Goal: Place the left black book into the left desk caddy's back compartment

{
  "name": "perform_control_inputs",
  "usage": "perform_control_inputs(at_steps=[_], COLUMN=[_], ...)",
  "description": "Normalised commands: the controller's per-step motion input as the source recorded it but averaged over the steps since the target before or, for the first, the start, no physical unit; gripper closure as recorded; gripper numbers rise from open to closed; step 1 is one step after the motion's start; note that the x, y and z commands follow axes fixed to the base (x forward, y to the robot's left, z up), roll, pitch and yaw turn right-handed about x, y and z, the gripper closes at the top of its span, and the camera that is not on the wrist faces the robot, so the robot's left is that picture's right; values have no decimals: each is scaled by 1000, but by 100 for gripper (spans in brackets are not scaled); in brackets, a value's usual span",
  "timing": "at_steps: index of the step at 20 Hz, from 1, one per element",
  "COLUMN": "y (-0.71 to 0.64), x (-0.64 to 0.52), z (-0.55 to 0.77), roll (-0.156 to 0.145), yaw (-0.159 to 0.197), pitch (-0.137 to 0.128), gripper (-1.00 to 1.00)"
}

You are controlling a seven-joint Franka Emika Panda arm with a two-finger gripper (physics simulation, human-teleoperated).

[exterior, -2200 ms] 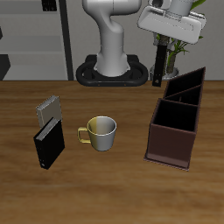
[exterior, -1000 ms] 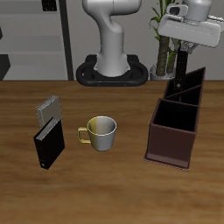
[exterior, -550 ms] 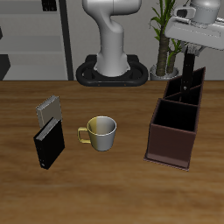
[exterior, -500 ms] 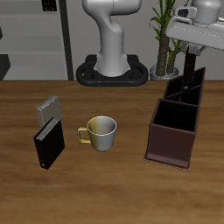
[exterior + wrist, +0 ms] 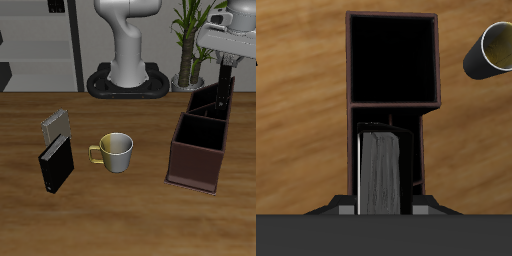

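Black slim hardcover, the left black book (image 5: pixel 224 88), hangs upright from the gripper (image 5: pixel 226 68), fingers clamped on its upper end, over the back end of the left desk caddy (image 5: pixel 203 135) near the counter's back edge. Wrist view: the book's pale grey page edge (image 5: pixel 382 178) faces up between the fingers, sitting right above the back compartment (image 5: pixel 388 160), walls of it showing on both sides; the front compartment (image 5: pixel 392 60) reads as dark and seemingly bare, as far as can be seen. Book's lower end looks level with or just inside the caddy rim in the exterior view, can't tell which. Step in hand, as I judge it: lowering/insertion, transport done, release not yet done. Next move calls for a straight descent keeping the book vertical and centred between the divider and the back wall, then opening the fingers once it bottoms out; risk is the edge catching the divider or the wall. Elsewhere: mug (image 5: pixel 114 151) mid-counter, broader black book (image 5: pixel 56 163) and grey striped book (image 5: pixel 55 125) lie together on the counter's far side from the caddy, well apart from the caddy, untouched.
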Motion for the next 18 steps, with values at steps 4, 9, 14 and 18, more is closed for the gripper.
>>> perform_control_inputs(at_steps=[4, 9, 14, 18], y=[22, 67, 83, -16], x=[48, 143, 71, 118], z=[-88, -208, -244, -236], roll=[3, 10, 19, 7], yaw=[31, -5, 11, 0], pitch=[-6, 30, 23, 20], gripper=[100, 100, 100, 100])
